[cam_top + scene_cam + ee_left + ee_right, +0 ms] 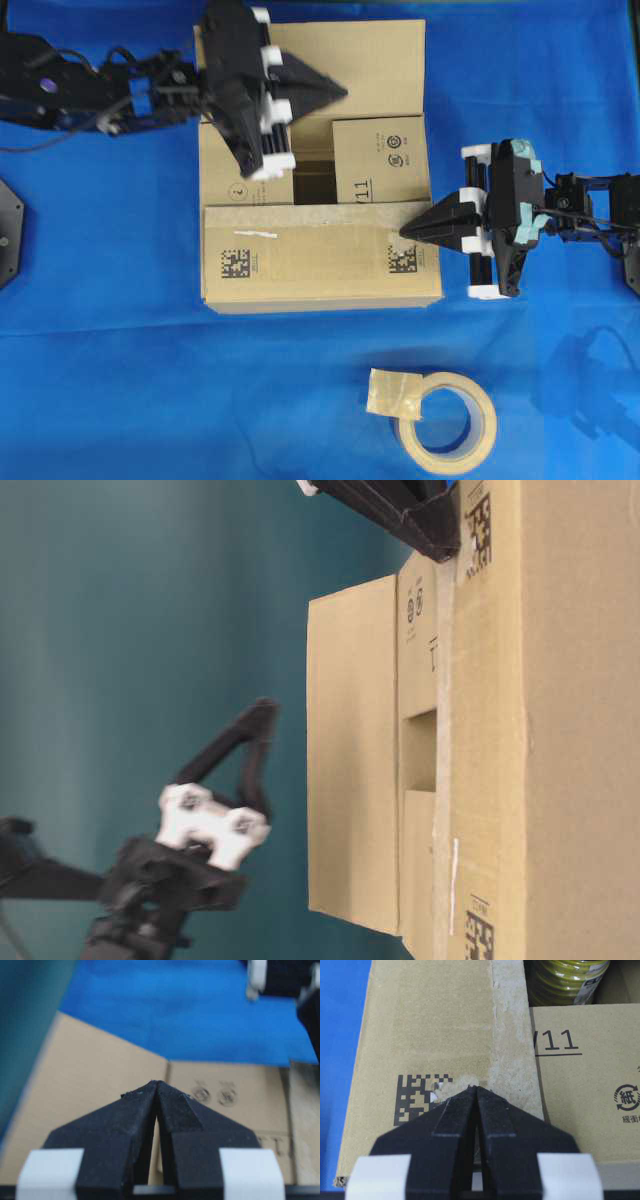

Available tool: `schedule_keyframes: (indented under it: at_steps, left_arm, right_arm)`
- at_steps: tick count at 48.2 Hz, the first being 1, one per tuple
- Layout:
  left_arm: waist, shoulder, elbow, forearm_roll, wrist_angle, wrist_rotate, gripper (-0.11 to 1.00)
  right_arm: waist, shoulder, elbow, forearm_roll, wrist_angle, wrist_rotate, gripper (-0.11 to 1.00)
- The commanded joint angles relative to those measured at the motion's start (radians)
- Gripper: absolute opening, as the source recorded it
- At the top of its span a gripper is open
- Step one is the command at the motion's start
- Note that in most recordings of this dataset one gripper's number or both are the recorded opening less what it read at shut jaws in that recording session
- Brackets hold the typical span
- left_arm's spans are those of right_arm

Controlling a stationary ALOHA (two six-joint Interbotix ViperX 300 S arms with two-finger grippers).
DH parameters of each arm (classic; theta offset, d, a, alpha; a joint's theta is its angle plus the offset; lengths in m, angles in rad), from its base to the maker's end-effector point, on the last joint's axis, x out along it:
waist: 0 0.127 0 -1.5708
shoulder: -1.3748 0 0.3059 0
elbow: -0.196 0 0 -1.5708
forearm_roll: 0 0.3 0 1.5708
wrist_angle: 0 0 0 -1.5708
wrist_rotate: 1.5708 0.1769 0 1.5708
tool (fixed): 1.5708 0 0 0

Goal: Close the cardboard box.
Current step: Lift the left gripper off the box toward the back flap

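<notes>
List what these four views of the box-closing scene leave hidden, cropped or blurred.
- Overhead: the left gripper covers part of the cardboard box opening.
- Right wrist: the yellow-green roll inside is cropped by the top edge.
- Table-level: the right gripper is cut off at the top.
- Left wrist: flap symbols are blurred.

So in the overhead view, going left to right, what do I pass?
Left arm's claw over the cardboard box → tape roll → right arm's claw touching the box's right edge, its body farther right.
</notes>
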Motion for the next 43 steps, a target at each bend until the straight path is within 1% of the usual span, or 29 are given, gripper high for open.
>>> schedule_keyframes:
  at_steps: [1, 5, 11, 18, 21, 26, 34, 43]
  left_arm:
    - [0.051, -0.046, -0.035, 0.002, 0.020, 0.009, 0.00]
    - [0.104, -0.048, -0.057, 0.002, 0.061, 0.015, 0.00]
    - [0.184, -0.021, -0.112, 0.002, 0.163, 0.021, 0.00]
    - [0.244, 0.029, -0.196, 0.002, 0.334, 0.031, 0.00]
    - [0.261, 0.058, -0.245, 0.002, 0.430, 0.040, 0.00]
    - [0.276, 0.104, -0.313, 0.002, 0.541, 0.049, 0.00]
    - [0.295, 0.184, -0.391, 0.002, 0.660, 0.057, 0.00]
    - [0.296, 0.229, -0.442, 0.002, 0.767, 0.043, 0.00]
  right_arm:
    - [-0.006, -0.005, -0.015, 0.002, -0.008, -0.002, 0.00]
    - [-0.006, -0.003, -0.017, 0.002, -0.008, -0.002, 0.00]
    - [-0.006, -0.005, -0.015, 0.002, -0.008, -0.002, 0.00]
    - [-0.008, -0.003, -0.017, 0.002, -0.008, -0.003, 0.00]
    - [-0.008, -0.003, -0.017, 0.002, -0.008, -0.003, 0.00]
    - [-0.011, -0.003, -0.017, 0.003, -0.008, -0.005, 0.00]
    - [-0.011, -0.003, -0.017, 0.002, -0.014, -0.006, 0.00]
    - [-0.011, -0.003, -0.017, 0.002, -0.014, -0.006, 0.00]
